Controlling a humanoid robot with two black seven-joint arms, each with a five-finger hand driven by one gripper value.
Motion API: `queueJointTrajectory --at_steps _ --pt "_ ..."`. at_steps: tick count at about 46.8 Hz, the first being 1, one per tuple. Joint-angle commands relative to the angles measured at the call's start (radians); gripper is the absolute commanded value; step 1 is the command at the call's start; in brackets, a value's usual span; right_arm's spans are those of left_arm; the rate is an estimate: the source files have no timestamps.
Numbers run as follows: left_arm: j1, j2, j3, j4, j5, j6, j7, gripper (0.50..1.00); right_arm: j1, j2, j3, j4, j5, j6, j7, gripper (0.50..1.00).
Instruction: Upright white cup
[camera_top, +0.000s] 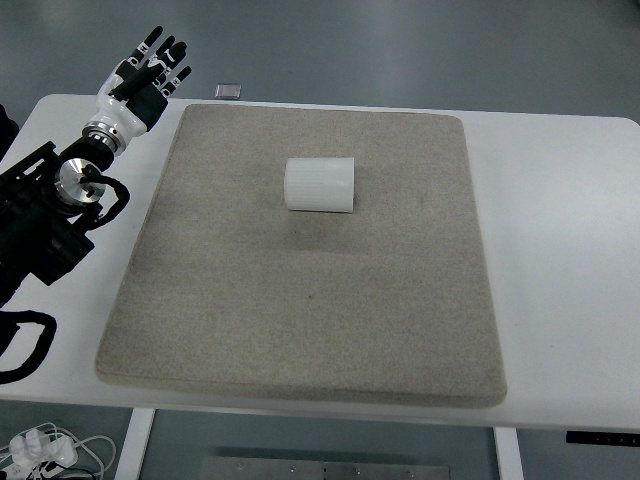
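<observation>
A white ribbed cup lies on its side on the grey mat, near the mat's middle toward the far side, its axis running left to right. My left hand is raised over the table's far left corner, well to the left of the cup, with its fingers spread and holding nothing. The left arm comes in from the left edge. The right arm does not show.
The mat covers most of the white table. A small grey flat object shows just beyond the table's far edge, toward the left. White cables lie on the floor at the lower left.
</observation>
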Motion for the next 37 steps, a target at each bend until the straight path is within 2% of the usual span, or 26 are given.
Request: queueJointTrajectory --at_steps 1,37 --pt "0.002 0.000 0.000 0.000 -0.001 -0.008 0.000 1.000 0.000 0.000 0.000 -0.001 0.000 0.000 0.000 0.952" --pt "-0.005 0.002 0.012 -0.006 0.010 -0.001 0.002 1.000 0.000 0.000 0.000 0.001 0.000 0.000 0.000 0.952"
